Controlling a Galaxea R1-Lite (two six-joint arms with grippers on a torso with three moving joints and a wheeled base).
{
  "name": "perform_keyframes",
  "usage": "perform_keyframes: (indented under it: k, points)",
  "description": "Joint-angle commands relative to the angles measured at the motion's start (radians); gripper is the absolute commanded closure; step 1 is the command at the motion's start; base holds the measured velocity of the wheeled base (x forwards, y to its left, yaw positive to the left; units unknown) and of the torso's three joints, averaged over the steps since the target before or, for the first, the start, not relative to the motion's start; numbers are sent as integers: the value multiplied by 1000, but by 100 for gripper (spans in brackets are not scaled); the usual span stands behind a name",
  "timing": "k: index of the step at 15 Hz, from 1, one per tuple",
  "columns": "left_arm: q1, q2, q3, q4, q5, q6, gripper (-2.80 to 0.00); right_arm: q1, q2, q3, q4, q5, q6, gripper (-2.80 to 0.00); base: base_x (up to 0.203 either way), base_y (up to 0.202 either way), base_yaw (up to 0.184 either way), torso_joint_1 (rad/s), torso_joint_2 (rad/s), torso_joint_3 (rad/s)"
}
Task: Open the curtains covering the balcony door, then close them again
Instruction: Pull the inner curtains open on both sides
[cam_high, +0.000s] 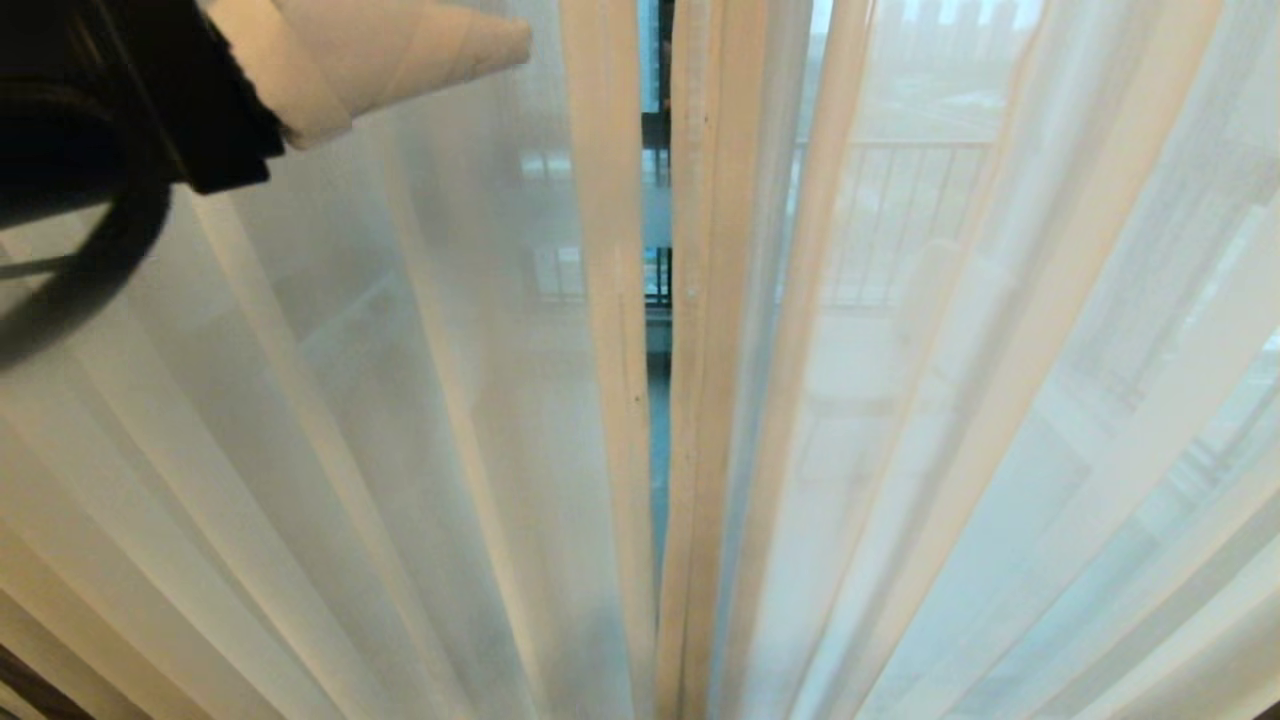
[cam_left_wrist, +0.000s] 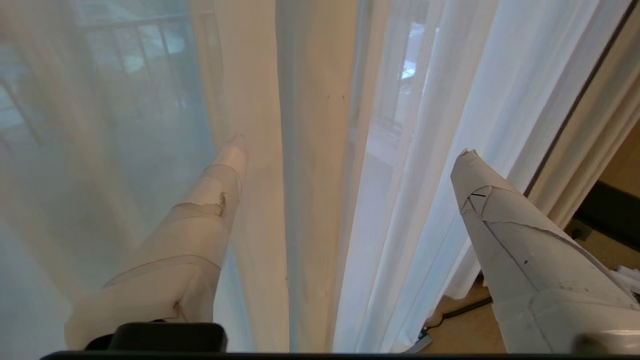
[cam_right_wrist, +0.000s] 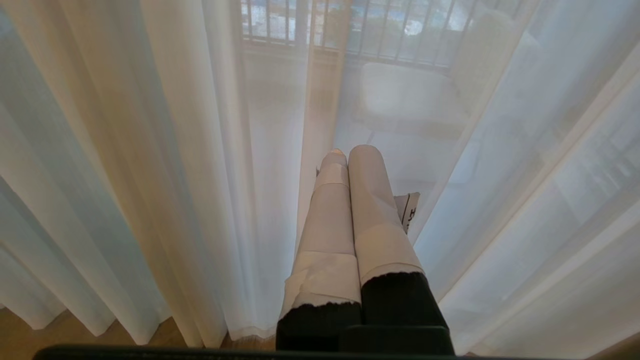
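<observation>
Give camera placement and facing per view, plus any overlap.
Head: up on the robot, facing the closed sheer curtains; left gripper top left.
Left wrist: behind the open left gripper, aimed at a curtain edge.
Right wrist: behind the shut right gripper, facing curtain.
Shared: curtains, balcony railing behind.

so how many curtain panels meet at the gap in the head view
2: one sheer panel on the left of the narrow gap and one sheer panel on the right. Their hemmed edges nearly touch at the centre. More fabric may hang beyond the frame.
</observation>
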Motion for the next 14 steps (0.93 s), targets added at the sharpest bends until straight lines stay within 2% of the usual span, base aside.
perform_keyframes:
  k: [1,9,14]
  points:
    - [1,65,-37,-1,18,0,-280,0,0,0,0,2,-1,0,0,0,0,0,0,0]
    - [9,267,-233,3,88,5,-280,0,0,0,0,0,-1,0,0,0,0,0,0,0]
    - [48,374,-358,5,97,40,-280,0,0,0,0,0,-1,0,0,0,0,0,0,0]
